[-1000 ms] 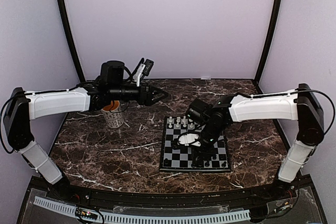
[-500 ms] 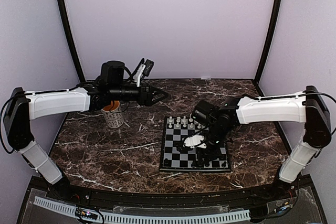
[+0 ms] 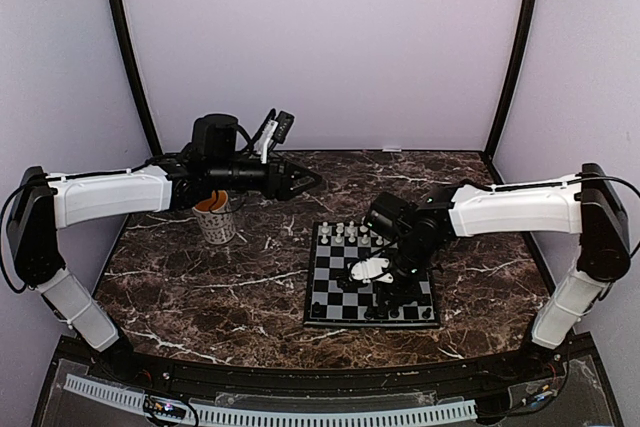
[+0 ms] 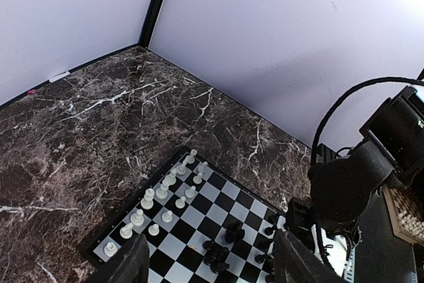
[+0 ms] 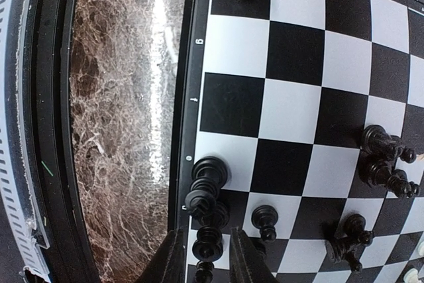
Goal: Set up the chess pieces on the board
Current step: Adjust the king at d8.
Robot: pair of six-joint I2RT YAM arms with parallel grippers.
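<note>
The board point(image 3: 345, 282) lies right of the table's centre. White chess pieces point(image 3: 348, 233) fill its far rows, and black chess pieces point(image 3: 400, 311) stand along its near edge. My right gripper point(image 3: 388, 295) is down over that near edge. In the right wrist view its fingers point(image 5: 173, 260) flank one upright black piece point(image 5: 207, 243), with a narrow gap on each side. Other black pieces point(image 5: 209, 187) crowd just ahead of it. My left gripper point(image 3: 300, 182) hangs open and empty, high above the table left of the board. Its view shows the white pieces point(image 4: 162, 193) and a black cluster point(image 4: 222, 253).
A white lattice basket with something orange inside stands under the left arm, left of the board. The table's black front rail point(image 5: 53, 130) runs close beside the board's rim point(image 5: 192, 64). The right arm point(image 4: 351, 183) leans over the board's black side.
The right arm shifted a little to the right along the board's near edge, then held still. The left arm has not moved.
</note>
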